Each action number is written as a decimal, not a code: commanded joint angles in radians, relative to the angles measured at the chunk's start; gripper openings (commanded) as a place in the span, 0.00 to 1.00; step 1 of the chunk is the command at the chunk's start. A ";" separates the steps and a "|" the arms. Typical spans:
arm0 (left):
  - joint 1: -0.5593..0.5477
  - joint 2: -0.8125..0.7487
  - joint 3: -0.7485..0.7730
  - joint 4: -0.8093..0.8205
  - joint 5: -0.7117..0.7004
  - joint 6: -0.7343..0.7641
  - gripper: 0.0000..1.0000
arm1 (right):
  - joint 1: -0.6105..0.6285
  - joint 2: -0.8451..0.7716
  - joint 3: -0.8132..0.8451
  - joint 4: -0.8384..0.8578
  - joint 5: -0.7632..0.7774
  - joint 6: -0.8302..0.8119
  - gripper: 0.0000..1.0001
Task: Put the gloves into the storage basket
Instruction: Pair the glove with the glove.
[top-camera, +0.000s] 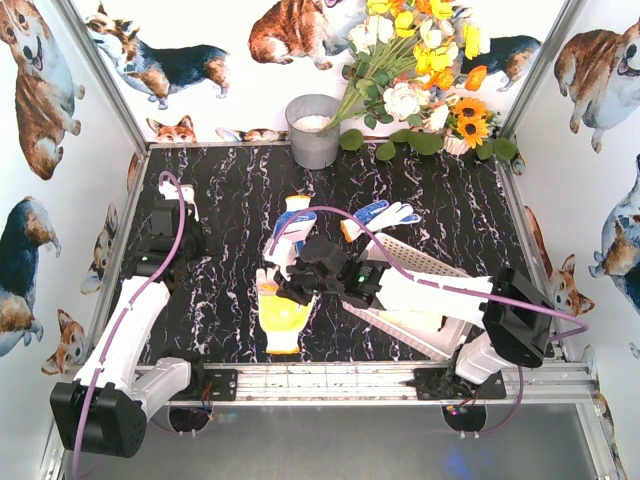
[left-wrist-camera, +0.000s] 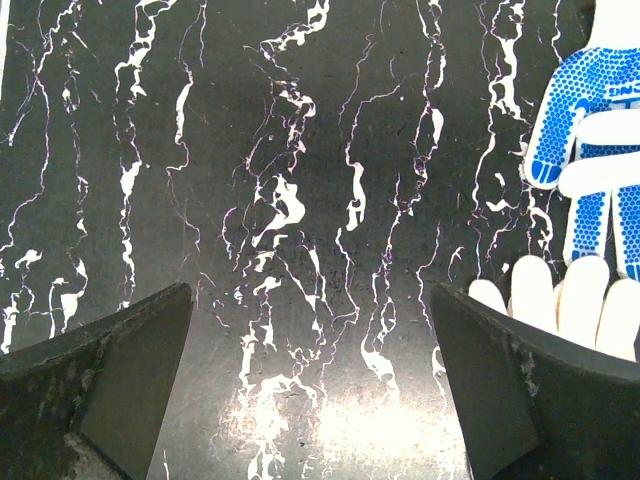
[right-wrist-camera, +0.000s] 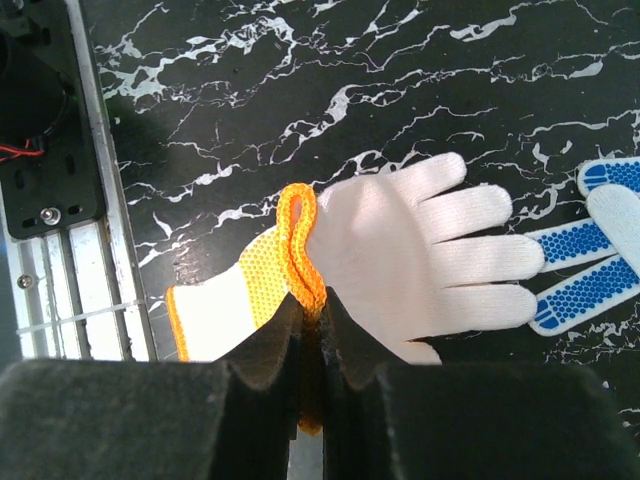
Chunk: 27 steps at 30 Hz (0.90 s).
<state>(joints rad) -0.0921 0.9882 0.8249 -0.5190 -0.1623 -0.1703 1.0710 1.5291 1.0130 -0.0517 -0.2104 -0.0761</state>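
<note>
right pincer (right-wrist-camera: 315, 322) is clamped tight on the orange cuff (right-wrist-camera: 298, 235) of a plain white glove (right-wrist-camera: 430, 250), so imo the step in hand is lift and carry. the grip is just on the hem, so i'd raise it slow and straight up. the glove is floppy knit and will dangle fingers-down, and it's lying partly on a yellow-palmed glove (top-camera: 280, 318) that could snag and tag along. the storage basket (top-camera: 425, 260) is just to the right of the pincer, with that arm's own forearm stretched across it. so the move is a pull back to the right, high enough for the hanging fingers to clear the slotted wall, then let go low over the middle. can't tell from these views if anything is in the basket already. a bit farther out a blue-dotted glove (top-camera: 293, 215) lies flat on the black marbled surface (left-wrist-camera: 300, 150), and a second blue-dotted glove (top-camera: 385, 213) sits right by the basket's far end. all of these are knit, white-backed and limp. left pincer (left-wrist-camera: 310, 385) hangs over bare surface at the left, spread wide and holding nothing. way at the back there's a grey bucket (top-camera: 313, 135), not the target.
</note>
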 joint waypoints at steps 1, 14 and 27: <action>0.010 -0.010 -0.004 0.022 -0.005 0.012 1.00 | 0.021 -0.059 -0.008 0.043 0.029 -0.016 0.00; 0.011 -0.008 -0.006 0.020 -0.006 0.014 1.00 | 0.057 -0.046 -0.027 0.027 0.039 -0.010 0.00; 0.010 -0.005 -0.006 0.019 -0.002 0.014 1.00 | 0.143 0.019 -0.078 0.068 0.078 0.052 0.00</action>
<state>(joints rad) -0.0921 0.9882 0.8249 -0.5190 -0.1623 -0.1658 1.1790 1.5246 0.9413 -0.0502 -0.1562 -0.0528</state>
